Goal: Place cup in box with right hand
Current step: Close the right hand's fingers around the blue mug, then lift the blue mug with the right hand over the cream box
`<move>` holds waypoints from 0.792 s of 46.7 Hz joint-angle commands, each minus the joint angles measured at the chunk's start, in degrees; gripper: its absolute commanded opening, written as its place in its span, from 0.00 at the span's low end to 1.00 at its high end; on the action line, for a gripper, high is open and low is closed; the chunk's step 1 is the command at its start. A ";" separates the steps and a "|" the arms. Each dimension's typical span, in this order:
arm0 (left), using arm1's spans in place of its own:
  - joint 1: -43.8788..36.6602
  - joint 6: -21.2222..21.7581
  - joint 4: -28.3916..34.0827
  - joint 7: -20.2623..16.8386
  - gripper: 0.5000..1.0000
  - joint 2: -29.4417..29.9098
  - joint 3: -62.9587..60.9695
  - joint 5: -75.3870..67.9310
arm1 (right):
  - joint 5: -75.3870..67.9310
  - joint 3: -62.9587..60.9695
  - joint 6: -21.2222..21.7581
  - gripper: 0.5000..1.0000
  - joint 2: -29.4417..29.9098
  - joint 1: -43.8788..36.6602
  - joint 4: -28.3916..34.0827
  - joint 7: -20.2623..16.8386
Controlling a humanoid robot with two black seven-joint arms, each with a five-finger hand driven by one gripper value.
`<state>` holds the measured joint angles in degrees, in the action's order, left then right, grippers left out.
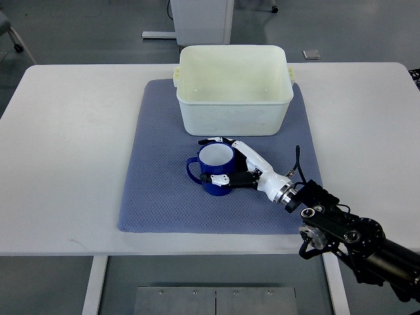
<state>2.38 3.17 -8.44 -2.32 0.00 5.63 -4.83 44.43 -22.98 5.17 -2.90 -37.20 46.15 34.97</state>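
Observation:
A blue cup point(211, 168) with a white inside stands upright on the blue-grey mat point(157, 190), its handle pointing left. My right hand point(226, 161) comes in from the lower right and its white and black fingers point(222, 178) wrap around the cup's right side, front and back. The cup rests on the mat. The white plastic box point(234, 87) stands open and empty just beyond the cup, at the mat's far edge. The left arm does not show.
The mat lies on a white table point(65, 144). A white cabinet base point(203, 20) and a small grey floor plate point(311, 54) lie beyond the table's far edge. A chair wheel point(16, 47) shows at the top left.

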 commanded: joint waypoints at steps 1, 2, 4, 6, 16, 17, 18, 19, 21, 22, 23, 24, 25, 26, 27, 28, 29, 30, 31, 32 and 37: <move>-0.01 -0.01 0.01 -0.05 1.00 0.00 0.09 0.00 | -0.04 0.04 -0.07 0.00 -0.35 -0.24 0.34 0.03; -0.01 -0.01 0.01 0.03 1.00 0.00 -0.09 0.00 | -0.13 -0.04 -0.07 0.00 -0.44 -0.33 0.43 0.03; -0.01 -0.01 0.01 0.03 1.00 0.00 0.08 0.00 | -0.13 -0.04 0.02 0.00 -0.79 -0.59 0.60 0.03; -0.01 -0.01 0.01 0.03 1.00 0.00 -0.09 0.00 | -0.22 -0.04 0.02 0.00 -1.75 -0.94 1.56 0.03; -0.01 -0.01 0.09 0.03 1.00 0.00 0.09 0.00 | -0.22 -0.04 -0.07 0.00 -8.52 -1.21 9.56 0.03; -0.01 -0.01 0.09 -0.05 1.00 0.00 -0.09 0.00 | -0.22 -0.04 -0.07 0.00 -9.22 -1.30 10.18 0.03; -0.01 -0.01 0.01 0.03 1.00 0.00 0.08 0.00 | -0.22 -0.04 -0.07 0.00 -9.75 -1.38 10.79 0.03; -0.01 -0.01 0.01 0.04 1.00 0.00 0.09 0.00 | -0.31 -0.04 -0.07 0.00 -10.28 -1.39 11.41 0.03; -0.01 -0.01 0.01 0.03 1.00 0.00 0.09 0.00 | -0.22 -0.04 -0.24 0.00 -11.42 -1.39 12.73 0.03; -0.01 -0.01 0.01 0.04 1.00 0.00 0.09 0.00 | -0.31 -0.04 -0.33 0.00 -12.12 -1.39 13.25 0.03; -0.01 -0.01 0.01 0.04 1.00 0.00 -0.09 0.00 | -0.31 -0.04 -0.33 0.00 -12.74 -1.39 13.78 0.03; -0.01 -0.01 0.01 0.04 1.00 0.00 -0.09 0.00 | -0.31 -0.04 -0.33 0.00 -13.35 -1.39 14.31 0.03; -0.01 -0.01 0.01 0.04 1.00 0.00 0.08 0.00 | -0.31 -0.13 -0.33 0.00 -14.14 -1.39 14.84 0.03; -0.01 -0.01 0.01 0.04 1.00 0.00 -0.09 0.00 | -0.39 -0.13 -0.33 0.00 -14.67 -1.47 15.36 -0.08; -0.01 -0.01 0.01 0.04 1.00 0.00 -0.09 0.00 | -0.40 -0.22 -0.33 0.00 -15.20 -1.56 15.89 -0.25; -0.01 -0.01 0.01 0.04 1.00 0.00 0.08 0.00 | -0.40 -0.31 -0.33 0.00 -15.81 -1.73 16.33 -0.43; -0.01 -0.01 0.01 0.04 1.00 0.00 0.09 0.00 | -0.48 -0.39 -0.33 0.00 -16.34 -2.00 16.77 -0.52; -0.01 -0.01 0.01 0.04 1.00 0.00 0.09 0.00 | -0.57 -0.39 -0.33 0.00 -17.04 -2.35 17.12 -0.60; -0.01 -0.01 0.01 0.04 1.00 0.00 0.09 0.00 | -0.74 -0.39 -0.33 0.00 -17.57 -2.70 17.56 -0.69; -0.01 -0.01 0.01 -0.05 1.00 0.00 0.09 0.00 | -0.92 -0.48 -0.33 0.00 -18.10 -3.05 17.83 -0.69; -0.01 -0.01 0.01 -0.05 1.00 0.00 -0.09 0.00 | -2.06 -0.48 -0.33 0.00 -21.00 -5.16 19.14 -1.48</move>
<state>2.37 3.15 -8.44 -2.29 0.00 5.67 -4.83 42.95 -23.47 4.84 -22.24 -41.09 64.48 33.95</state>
